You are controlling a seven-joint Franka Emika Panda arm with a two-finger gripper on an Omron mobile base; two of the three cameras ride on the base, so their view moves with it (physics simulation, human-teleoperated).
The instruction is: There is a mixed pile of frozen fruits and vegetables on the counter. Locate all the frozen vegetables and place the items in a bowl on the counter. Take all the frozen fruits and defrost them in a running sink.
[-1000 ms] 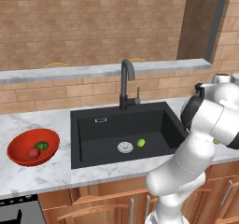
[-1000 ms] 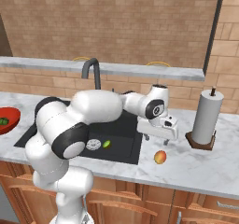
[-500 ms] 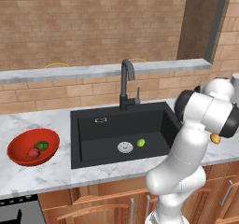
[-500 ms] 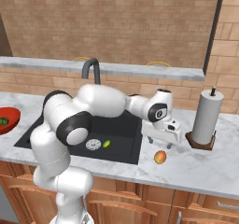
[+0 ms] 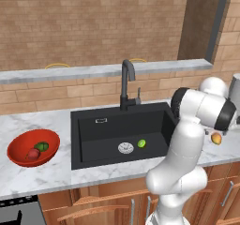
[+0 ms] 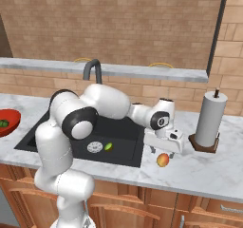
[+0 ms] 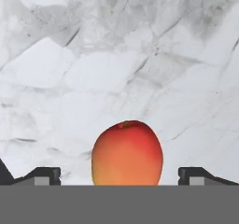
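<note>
White marble counter (image 6: 209,170) bears an orange-yellow fruit (image 7: 127,153) between the wide-spread tool (image 7: 119,175).

Glossy red wide shallow bowl (image 5: 33,146) sits on white grey-veined marble counter (image 5: 42,172), left of matte black rectangular sink (image 5: 122,132). Inside bowl: dull red roundish veg (image 5: 33,154) & dark green roundish veg (image 5: 41,146), touching. Bright yellow-green ball fruit (image 5: 141,143) lies on sink floor just beside round silver drain (image 5: 125,147). Orange-yellow oval fruit w/ red blush (image 7: 127,153) rests on counter right of sink, stem end up in hand view.
</note>
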